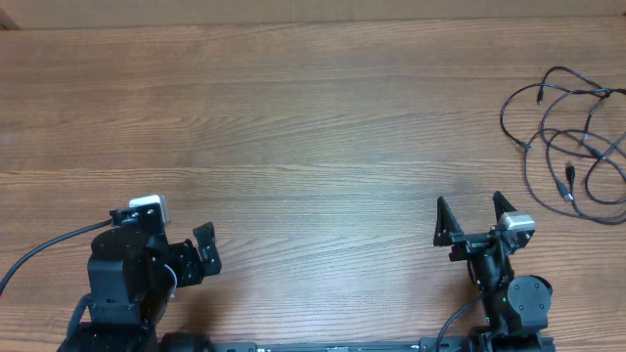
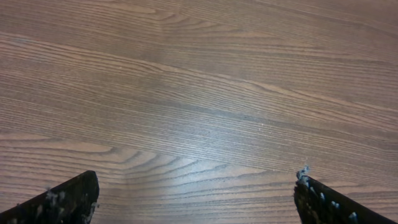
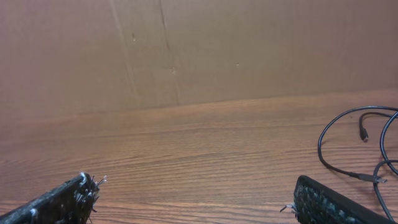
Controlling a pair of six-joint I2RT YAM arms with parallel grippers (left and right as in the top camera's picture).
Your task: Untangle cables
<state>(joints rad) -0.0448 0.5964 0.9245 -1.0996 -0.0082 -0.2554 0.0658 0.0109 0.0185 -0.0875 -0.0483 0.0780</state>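
Wood table (image 1: pixel 293 117), both arms parked at the near edge. Left gripper (image 1: pixel 206 250) sits near-left with its jaws spread wide and nothing between them; the left wrist view shows only bare wood grain between the two finger tips. Right gripper (image 1: pixel 469 209) sits near-right, jaws also fully released and empty, fingers pointing toward the far side. The cables (image 1: pixel 570 147) lie in a loose tangle of thin black loops at the far-right edge of the table, small plugs showing among the loops, partly cut off by the frame. The tangle is well apart from both grippers, far-right of the right one. The right wrist view catches some cable loops on its right side and a brown cardboard wall (image 3: pixel 186 50) behind the table.
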